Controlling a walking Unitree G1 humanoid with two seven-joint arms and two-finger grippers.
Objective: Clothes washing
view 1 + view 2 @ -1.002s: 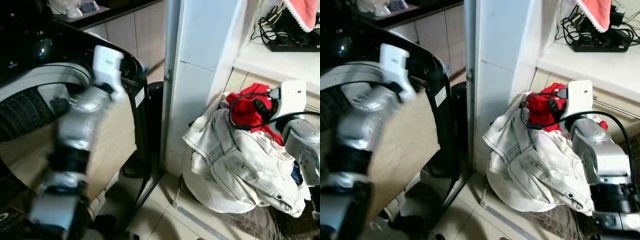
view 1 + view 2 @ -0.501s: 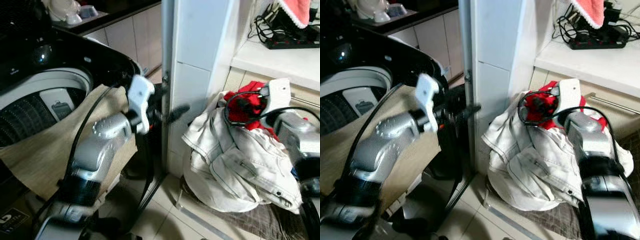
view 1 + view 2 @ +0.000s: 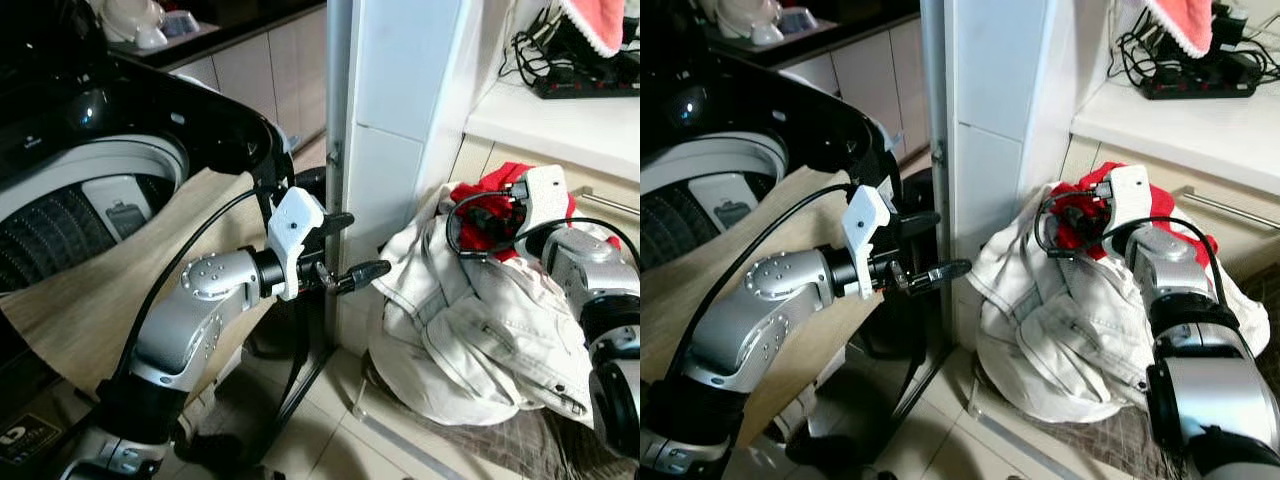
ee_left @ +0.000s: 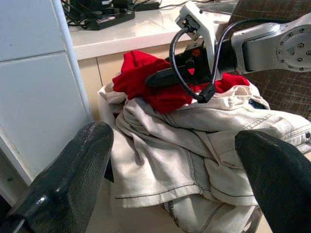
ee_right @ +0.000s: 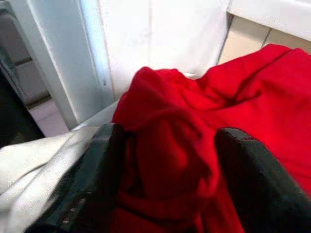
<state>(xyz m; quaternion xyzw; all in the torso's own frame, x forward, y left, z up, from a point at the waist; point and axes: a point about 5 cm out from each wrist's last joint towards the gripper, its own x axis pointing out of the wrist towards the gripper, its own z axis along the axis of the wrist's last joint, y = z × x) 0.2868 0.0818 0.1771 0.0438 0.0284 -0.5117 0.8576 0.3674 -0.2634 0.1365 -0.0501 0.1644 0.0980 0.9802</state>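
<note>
Top-loading washing machine (image 3: pixel 90 190) at left, lid open. White denim jacket (image 3: pixel 480 340) heaped beside pillar, red garment (image 3: pixel 490 215) on top. Right gripper (image 5: pixel 165 160) spread around red garment: pickup step; next, close and lift. Left gripper (image 3: pixel 350 250) spread, empty, pointed toward heap.

One red garment (image 3: pixel 487 213), one white jacket (image 3: pixel 480 340), one washing machine (image 3: pixel 90 170).

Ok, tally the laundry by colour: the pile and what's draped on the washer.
Red garment: 1
Off-white denim garment: 1
Beige cloth on the washer: 1
Total: 3
</note>
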